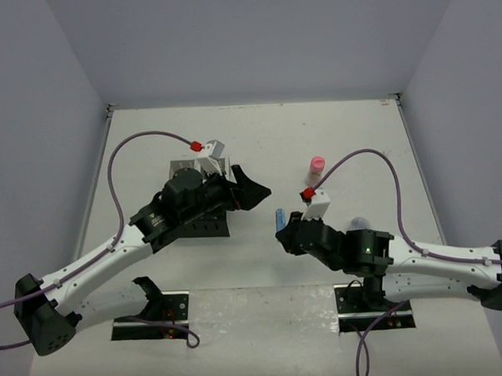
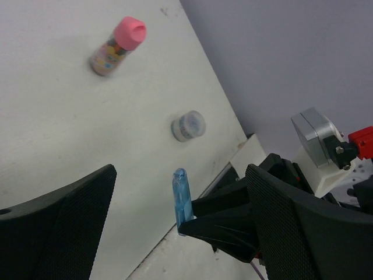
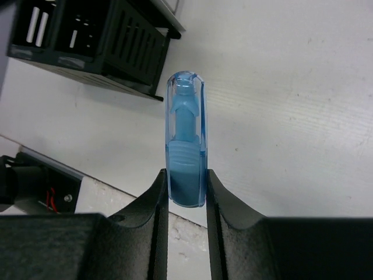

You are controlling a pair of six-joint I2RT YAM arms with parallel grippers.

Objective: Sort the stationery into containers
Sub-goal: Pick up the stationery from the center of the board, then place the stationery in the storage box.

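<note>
A clear blue capsule-shaped piece (image 3: 186,140) stands upright above the table, pinched at its lower end between the fingers of my right gripper (image 3: 186,182), which is shut on it. In the top view this gripper (image 1: 280,231) holds the capsule (image 1: 280,217) just right of the table's middle. My left gripper (image 1: 256,190) hovers beside the organiser (image 1: 204,229), jaws wide apart and empty, facing the capsule (image 2: 182,198). The left arm hides most of the organiser. A pink-capped bottle (image 1: 317,169) stands behind the right gripper, and a round blue-grey tub (image 2: 188,126) sits by the right arm.
The black compartments (image 3: 111,35) of the organiser lie up and left of the held capsule, with white showing through their slots. Purple cables arc over both arms. The arm bases (image 1: 152,313) are bolted at the near edge.
</note>
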